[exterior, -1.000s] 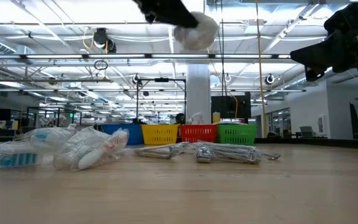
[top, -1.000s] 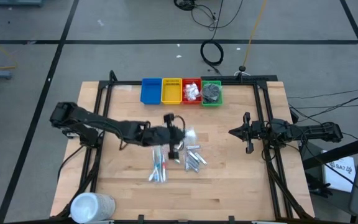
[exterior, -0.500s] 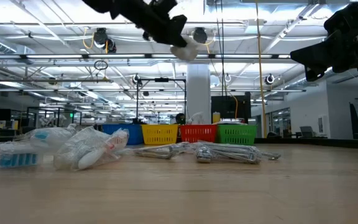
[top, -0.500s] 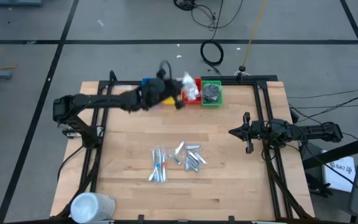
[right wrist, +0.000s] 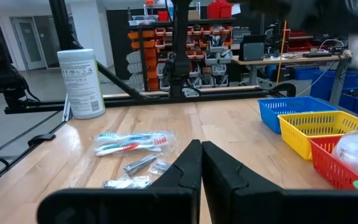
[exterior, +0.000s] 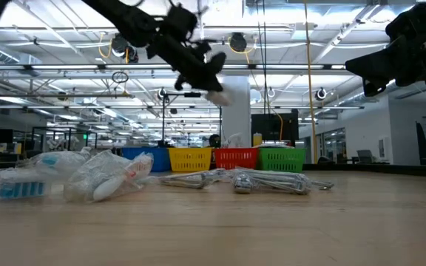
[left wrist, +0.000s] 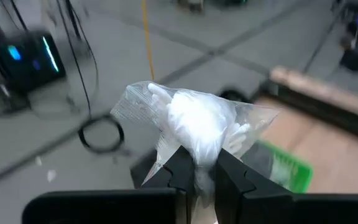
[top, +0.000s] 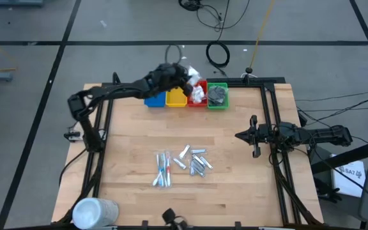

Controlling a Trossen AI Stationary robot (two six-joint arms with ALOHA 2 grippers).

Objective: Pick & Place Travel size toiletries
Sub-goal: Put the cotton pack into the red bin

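Observation:
My left gripper [top: 183, 71] hangs in the air over the table's far edge, above the red bin [top: 197, 97], shut on a white packet in clear wrap [left wrist: 194, 118]. In the low view the packet [exterior: 217, 94] shows below the gripper's fingers. Short silver tubes [top: 197, 163] and clear-wrapped blue and red sticks [top: 163, 170] lie flat on the wood at the table's middle. More white packets [top: 199, 93] lie in the red bin, and dark discs in the green bin [top: 217, 96]. My right gripper [top: 240, 135] waits shut at the right side, above the table. My left gripper pinches the packet's wrap at the end nearest the wrist [left wrist: 199, 163] between its two fingers [left wrist: 180, 169]. The fingers point toward the far edge, slanting a little down. The packet sticks out beyond the fingertips, lifted clear of table and bins.
A blue bin [top: 154, 94] and a yellow bin [top: 176, 96] stand beside the red and green ones in a row along the far edge. A large white cylinder [top: 94, 211] stands at the near left corner. Bare wood lies between the loose pile and the bins.
My left gripper has swung from above the loose pile at the table's middle toward the far edge, rolling as it went, and now hangs over the bins. The white packet has travelled with it, held clear of the table throughout.

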